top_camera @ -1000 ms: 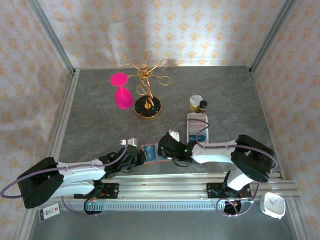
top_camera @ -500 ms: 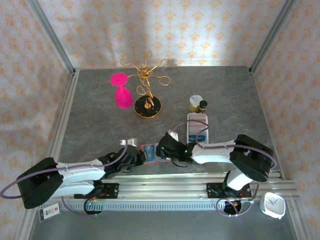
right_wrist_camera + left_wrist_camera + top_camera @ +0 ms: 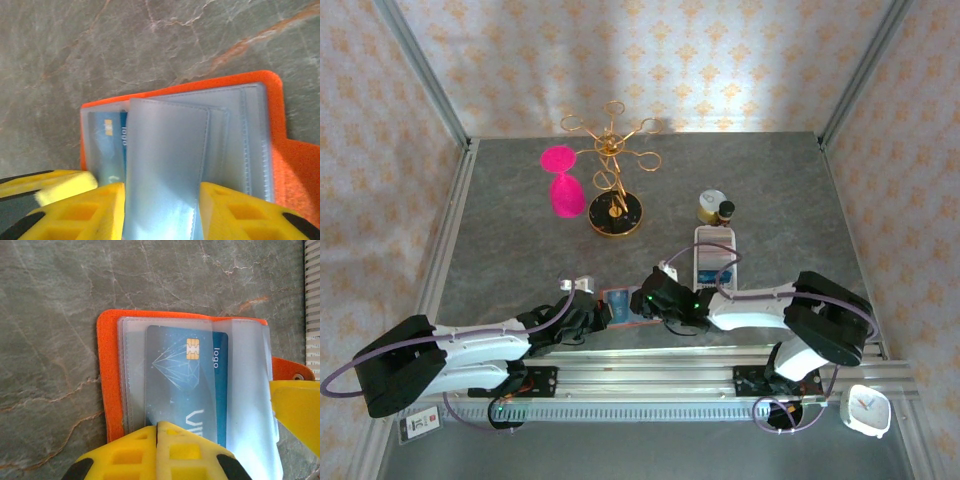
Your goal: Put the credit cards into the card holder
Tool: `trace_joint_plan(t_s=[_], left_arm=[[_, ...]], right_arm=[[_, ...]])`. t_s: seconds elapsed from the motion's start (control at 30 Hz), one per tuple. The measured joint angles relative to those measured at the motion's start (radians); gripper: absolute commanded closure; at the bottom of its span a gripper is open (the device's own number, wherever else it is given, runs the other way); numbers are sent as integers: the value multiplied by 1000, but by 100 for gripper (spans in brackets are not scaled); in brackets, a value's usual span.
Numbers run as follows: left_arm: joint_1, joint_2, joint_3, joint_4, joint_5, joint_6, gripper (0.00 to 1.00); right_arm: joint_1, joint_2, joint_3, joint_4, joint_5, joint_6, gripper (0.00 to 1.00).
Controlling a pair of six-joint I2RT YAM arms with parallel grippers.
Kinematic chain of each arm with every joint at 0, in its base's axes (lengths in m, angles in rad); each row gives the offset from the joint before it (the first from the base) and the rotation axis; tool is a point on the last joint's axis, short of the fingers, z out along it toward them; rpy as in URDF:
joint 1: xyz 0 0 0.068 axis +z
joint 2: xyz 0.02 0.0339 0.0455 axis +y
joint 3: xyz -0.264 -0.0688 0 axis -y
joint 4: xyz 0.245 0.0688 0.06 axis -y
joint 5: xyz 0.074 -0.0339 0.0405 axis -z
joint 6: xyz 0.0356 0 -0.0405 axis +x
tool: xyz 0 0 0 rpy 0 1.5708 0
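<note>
While the left gripper (image 3: 157, 426) is closed on the near edge of the teal-blue plastic credit card (image 3: 182, 385), that card lies in a clear sleeve of the open orange-red folding card holder (image 3: 623, 304). Right gripper (image 3: 162, 191) jaws straddle a raised sleeve page. Farther right, a long white slotted tray (image 3: 715, 256) lies on the grey table (image 3: 510, 250).

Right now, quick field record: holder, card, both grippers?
holder: card holder lies open on the table, orange cover down, clear sleeves up
card: blue card lies in a sleeve, chip end away from the left gripper
left gripper: left gripper shut, tips at the card's near edge
right gripper: right gripper straddles a raised clear sleeve; grip unclear
tray: white tray beyond the holder
</note>
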Motion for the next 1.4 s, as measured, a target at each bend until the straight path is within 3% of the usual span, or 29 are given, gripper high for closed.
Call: trace_joint_plan(t_s=[0.77,1.4], left_arm=[[0,-14,0,-15,-12,0,100],[0,-195,-7,-186,-89,-25,100]], right_arm=[[0,34,2,183,-119,30,55],[0,123,2,387,-200,83,46]])
